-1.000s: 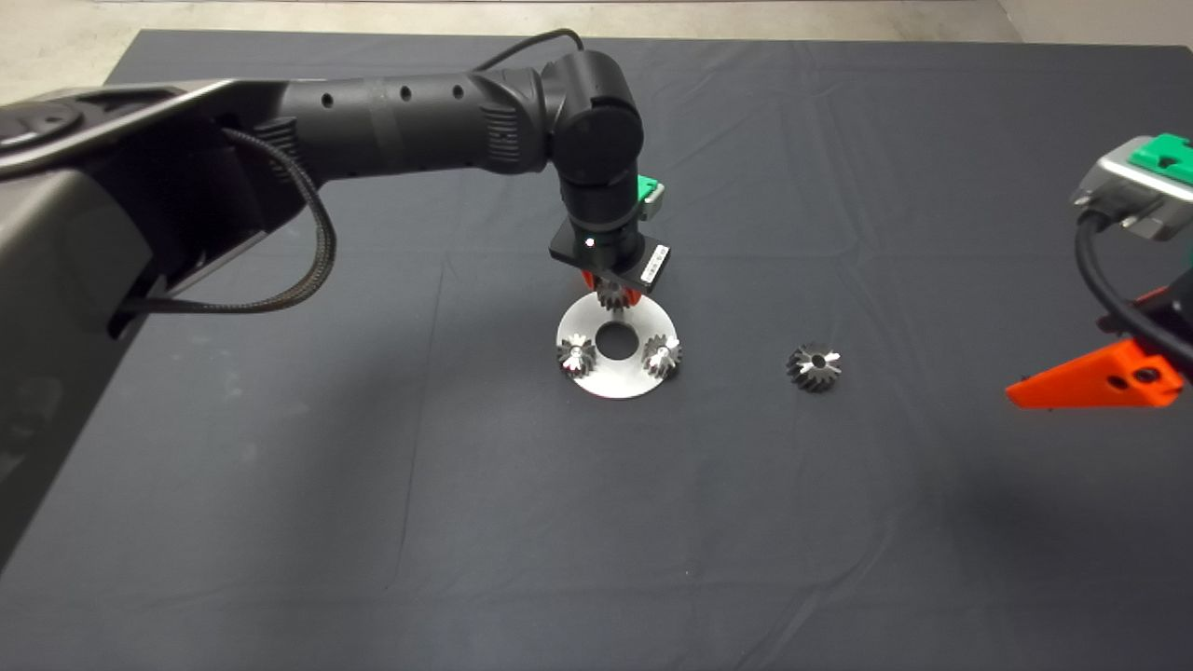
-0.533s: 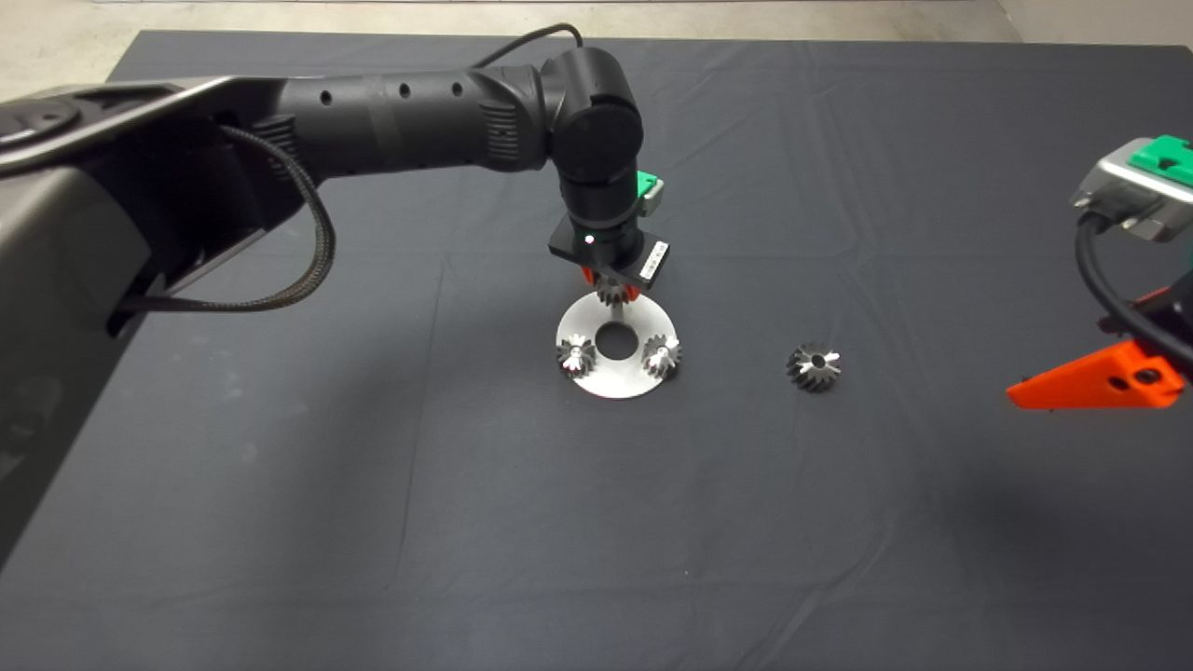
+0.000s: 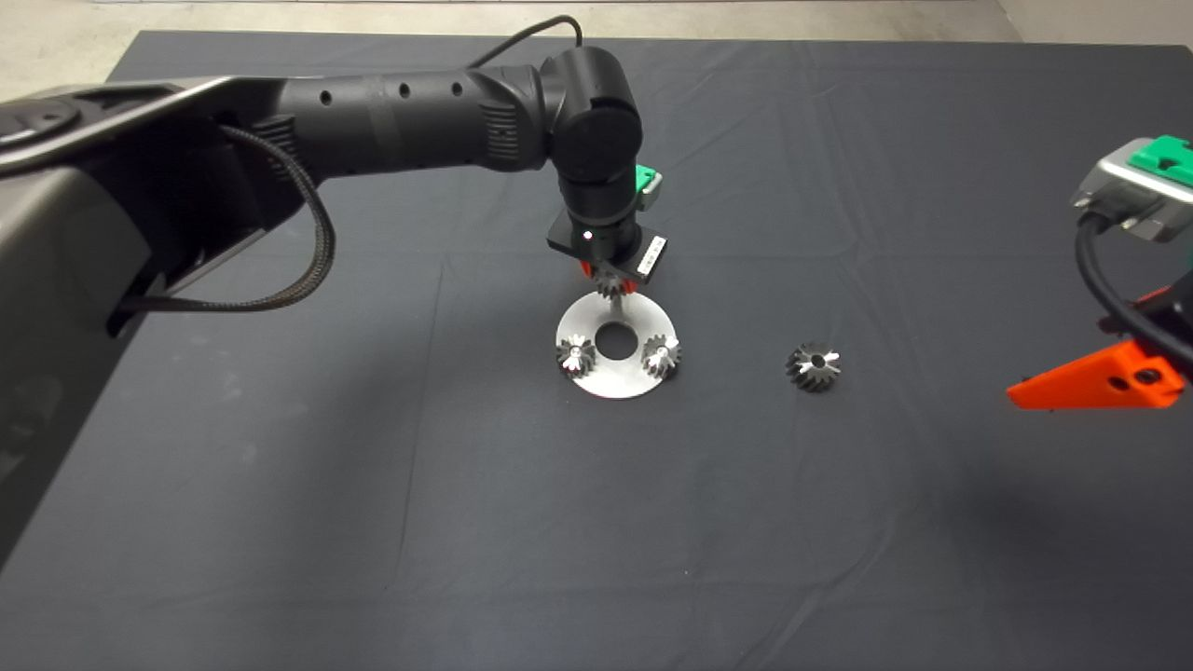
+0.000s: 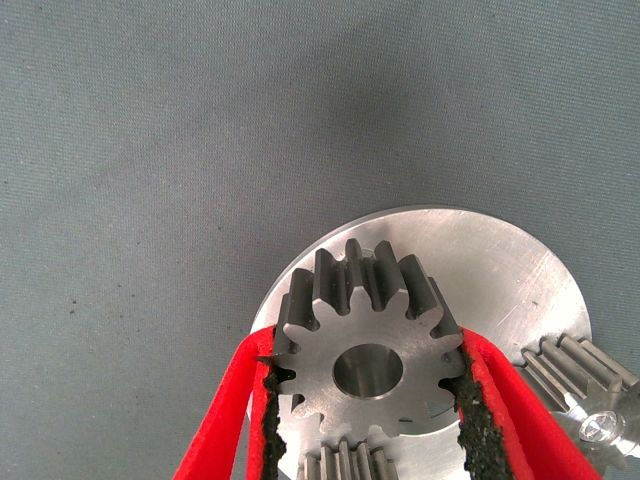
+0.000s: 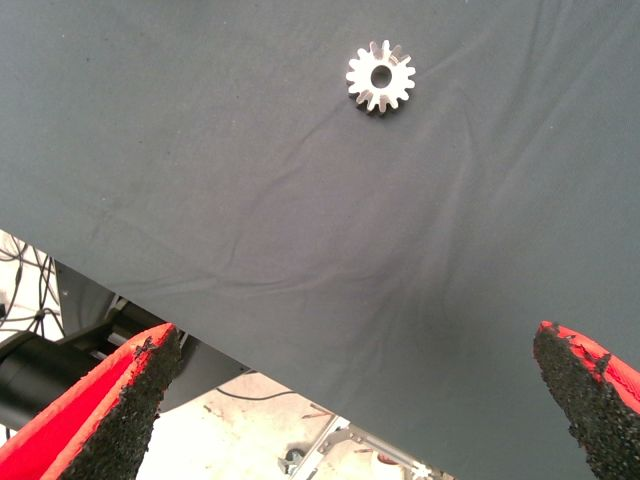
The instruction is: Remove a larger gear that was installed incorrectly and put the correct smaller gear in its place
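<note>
Left end effector [image 4: 365,372]: clamped on the smaller gear [image 4: 367,345], above the round plate [image 3: 596,382], mid-bench.
Larger gear [image 3: 814,365]: flat on bench, toward right edge.
Right end effector [image 5: 355,385]: wide open, empty, right edge.

The left arm [image 3: 391,116] reaches in level above the counter [image 3: 280,522], bends at a round black elbow joint and turns its wrist straight down. Its left pincer [image 4: 365,385] points downward just above the far edge of the round metal plate [image 3: 652,321], and its two red fingers [image 4: 225,420] press their black pads against opposite sides of a gear [image 4: 365,345], clamped tight on it. The right pincer [image 5: 350,400] hangs parked well to the right of that plate, fingers [image 5: 115,405] spread wide apart and holding nothing, one red finger [image 3: 1090,382] pointing towards the plate.
</note>
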